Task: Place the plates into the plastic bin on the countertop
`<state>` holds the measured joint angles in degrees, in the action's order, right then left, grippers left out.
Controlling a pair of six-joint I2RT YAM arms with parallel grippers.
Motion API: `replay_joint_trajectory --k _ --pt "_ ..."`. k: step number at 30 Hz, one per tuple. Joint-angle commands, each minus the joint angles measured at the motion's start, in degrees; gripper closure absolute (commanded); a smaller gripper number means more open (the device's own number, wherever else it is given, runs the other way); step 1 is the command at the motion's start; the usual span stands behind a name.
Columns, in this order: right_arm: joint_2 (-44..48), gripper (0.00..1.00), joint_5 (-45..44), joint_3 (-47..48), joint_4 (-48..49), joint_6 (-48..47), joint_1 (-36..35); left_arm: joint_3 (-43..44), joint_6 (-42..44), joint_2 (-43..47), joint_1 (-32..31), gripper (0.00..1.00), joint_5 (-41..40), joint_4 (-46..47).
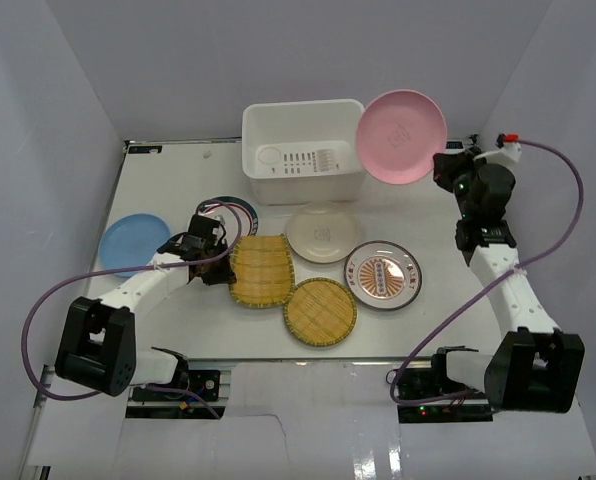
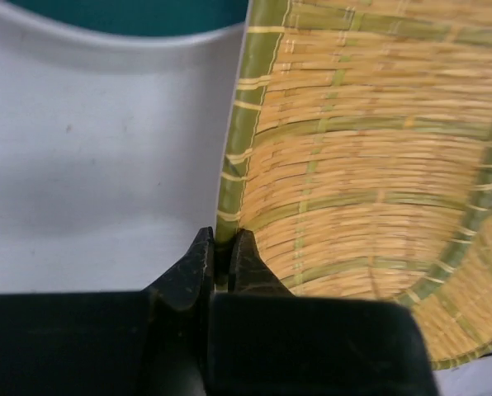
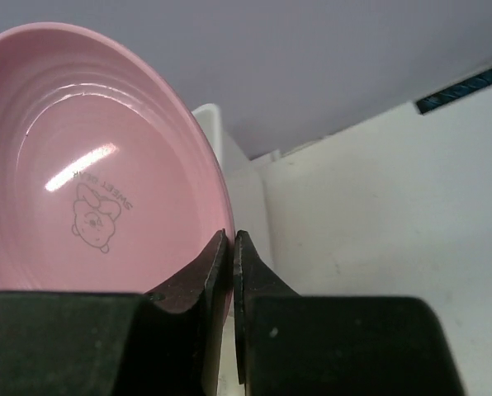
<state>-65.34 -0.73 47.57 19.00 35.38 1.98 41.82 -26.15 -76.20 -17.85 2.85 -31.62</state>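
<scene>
Altogether five plates (image 1: 323,232), two bamboo discs (image 1: 320,312), one plastic bin (image 1: 250,140)

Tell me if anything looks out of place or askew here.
Nothing spilled or broken. The pink plate hangs tilted in the right gripper beside the bin; the left gripper pinches the rim of one bamboo plate.

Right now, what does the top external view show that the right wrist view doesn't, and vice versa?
Only top external: the left gripper pinching the rim of a bamboo plate, plus the blue plate, cream plate and sunburst plate. Only right wrist: the bear print inside the pink plate. Both: the right gripper shut on the pink plate's rim, beside the plastic bin.
</scene>
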Motion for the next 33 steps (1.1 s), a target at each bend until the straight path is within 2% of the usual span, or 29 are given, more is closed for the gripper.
replay_joint_trajectory --k 1,5,6,10,13,16,17,20,22,25,27,31,32,33 --pt "-7.85 0.92 3.55 11.98 -0.18 -6.96 -8.89 -0.51 0.49 0.61 0.53 1.0 -4.44 -0.2" --pt "-21.2 0.92 -1.09 27.63 -5.81 -12.94 -16.03 -0.95 0.66 3.51 0.44 1.0 -3.2 -0.29" --pt "-27.15 0.92 -2.24 34.19 -9.13 -13.75 -16.82 -0.87 0.14 4.56 0.44 1.0 -2.94 -0.38" --pt "-40.1 0.92 -5.15 48.12 -15.3 -16.91 -20.07 1.67 0.22 12.72 0.36 1.0 7.22 -1.16" --pt "-47.58 0.89 -5.51 56.12 -19.26 -19.11 -21.84 5.45 -0.04 17.56 0.44 1.0 9.79 -3.09" --pt "-49.62 0.81 -7.0 57.02 -21.64 -21.48 -23.77 9.41 -1.61 21.43 0.36 1.0 13.04 -3.37" --pt "-48.75 0.67 -6.83 56.24 -21.12 -21.75 -23.95 10.46 -2.23 21.97 0.36 1.0 13.49 -3.1" --pt "-44.89 0.42 -4.28 52.28 -17.79 -22.1 -24.04 15.56 -4.34 21.45 0.36 1.0 15.16 -1.26" --pt "-42.51 0.36 -4.36 50.61 -17.6 -22.37 -24.04 19.5 -5.48 20.05 0.36 1.0 15.6 1.46" --pt "-35.49 0.35 -6.12 45.1 -17.07 -22.89 -23.78 24.68 -6.37 15.92 0.36 1.0 13.94 5.5" --pt "-28.99 0.42 -8.66 40.35 -16.9 -21.68 -22.81 27.42 -7.42 11.44 0.44 1.0 11.74 8.31" --pt "-12.06 0.83 -9.81 19.71 -12.42 -16.33 -20.09 33.4 -9.53 2.48 0.44 1.0 9.55 14.73" --pt "-9.13 0.92 -9.21 10.01 -10.06 -15.09 -19.47 36.63 -10.23 0.11 0.44 1.0 9.11 15.52" --pt "-6.49 0.92 -9.03 5.39 -9.08 -13.94 -19.38 38.32 -10.58 -4.52 0.53 1.0 8.32 16.92"
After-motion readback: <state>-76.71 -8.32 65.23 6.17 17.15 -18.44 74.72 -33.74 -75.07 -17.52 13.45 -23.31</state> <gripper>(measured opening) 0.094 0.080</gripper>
